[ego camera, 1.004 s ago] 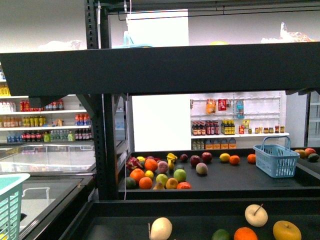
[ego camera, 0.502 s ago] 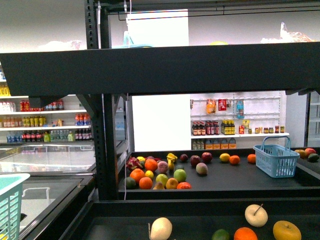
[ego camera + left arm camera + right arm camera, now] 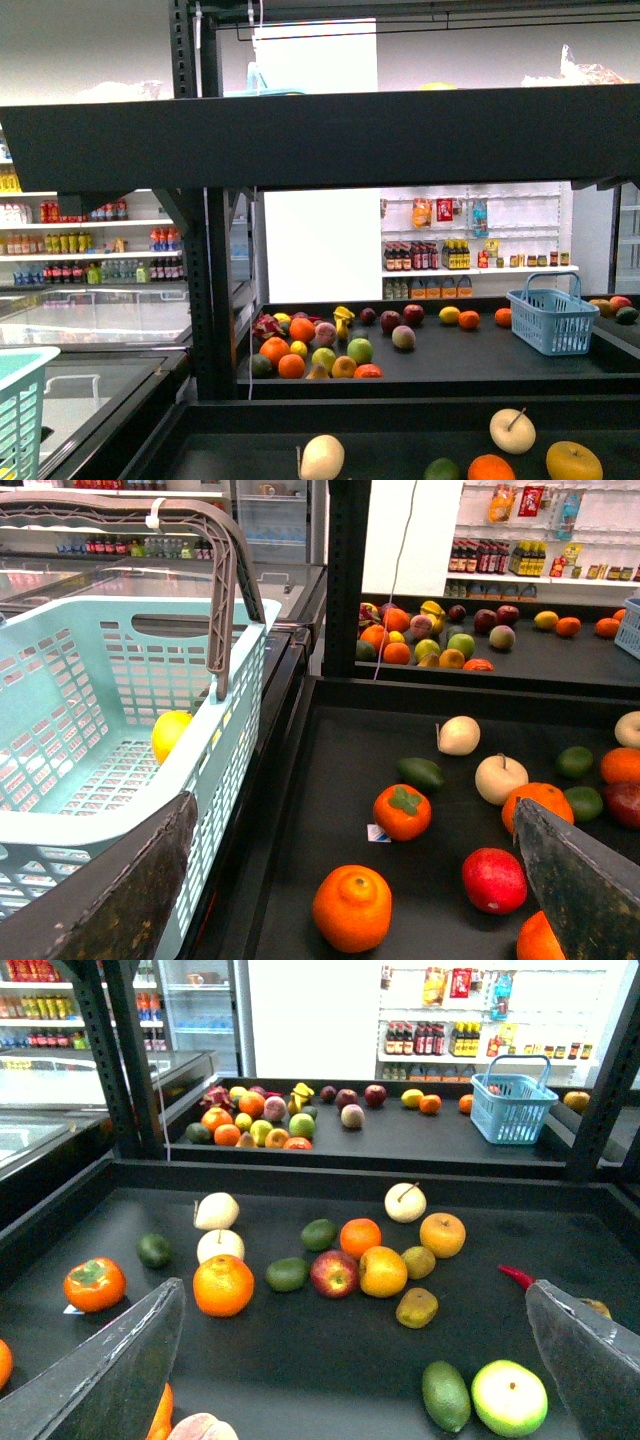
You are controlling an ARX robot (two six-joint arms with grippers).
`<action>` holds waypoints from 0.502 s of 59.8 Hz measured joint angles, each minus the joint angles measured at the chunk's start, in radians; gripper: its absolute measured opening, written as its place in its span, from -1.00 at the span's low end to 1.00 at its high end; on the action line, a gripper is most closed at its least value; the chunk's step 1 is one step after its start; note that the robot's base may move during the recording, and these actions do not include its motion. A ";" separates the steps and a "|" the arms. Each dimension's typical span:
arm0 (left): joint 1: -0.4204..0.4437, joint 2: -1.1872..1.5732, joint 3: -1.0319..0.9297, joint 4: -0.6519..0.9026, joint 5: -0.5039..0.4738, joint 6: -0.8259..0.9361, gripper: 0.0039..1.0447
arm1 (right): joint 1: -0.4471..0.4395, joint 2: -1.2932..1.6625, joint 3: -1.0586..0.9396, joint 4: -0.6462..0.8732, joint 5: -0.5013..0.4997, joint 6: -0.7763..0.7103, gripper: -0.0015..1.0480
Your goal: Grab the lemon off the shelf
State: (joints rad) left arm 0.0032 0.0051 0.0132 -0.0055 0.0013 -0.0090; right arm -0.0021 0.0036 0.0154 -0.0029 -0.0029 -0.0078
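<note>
Blue basket (image 3: 553, 319) stood on the far tray, red chili (image 3: 517, 1277) lay near the right edge, green avocado (image 3: 421, 773) beside a persimmon (image 3: 401, 811), white shelves of bottles (image 3: 95, 243) lined the background, teal basket (image 3: 90, 750) at left.

Three views onto one black fruit shelf (image 3: 400, 135)

Front: level, from between the arms, facing the far tray through the uprights, only the near tray's back edge visible. Left wrist: low, close above the near tray, angled down, beside a teal basket (image 3: 110, 730). Right wrist: close above the same tray, looking down and forward. Shared by all: the far fruit pile and the white bottle shelves (image 3: 470, 270).
</note>
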 joint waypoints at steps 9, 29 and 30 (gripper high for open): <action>0.000 0.000 0.000 0.000 0.000 0.000 0.86 | 0.000 0.000 0.000 0.000 0.000 0.000 0.95; 0.000 0.000 0.000 0.000 0.000 0.000 0.86 | 0.000 0.000 0.000 0.000 0.000 0.000 0.95; 0.000 0.000 0.000 0.000 0.000 0.000 0.86 | 0.000 0.000 0.000 0.000 0.000 0.000 0.95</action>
State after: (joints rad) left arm 0.0032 0.0051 0.0132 -0.0055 0.0013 -0.0090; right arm -0.0021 0.0036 0.0151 -0.0029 -0.0029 -0.0078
